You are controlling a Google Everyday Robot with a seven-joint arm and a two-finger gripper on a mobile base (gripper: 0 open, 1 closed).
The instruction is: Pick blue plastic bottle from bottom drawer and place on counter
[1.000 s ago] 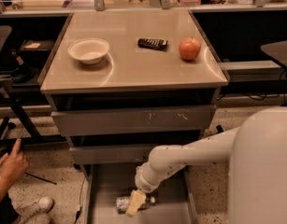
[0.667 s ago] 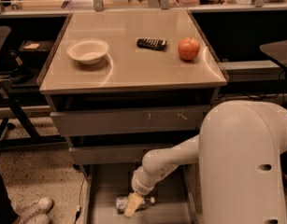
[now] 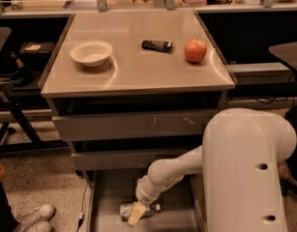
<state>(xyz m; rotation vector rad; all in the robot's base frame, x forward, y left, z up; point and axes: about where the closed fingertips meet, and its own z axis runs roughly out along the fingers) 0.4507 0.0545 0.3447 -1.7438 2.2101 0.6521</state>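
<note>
Currently hand [image 3: 137,212] low inside bottom drawer [image 3: 107,197], pressed over bottle [image 3: 125,210] lying on side directly beneath; grip state cannot tell. Risks: round bottle rolling sideways from hand; lift clipping drawer fronts [image 3: 133,125] above hand; drop before worktop [image 3: 138,74].

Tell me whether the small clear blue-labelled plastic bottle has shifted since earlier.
No. The blue plastic bottle lies equally far from the left wall of the bottom drawer; the gripper is over the bottle's middle.
</note>
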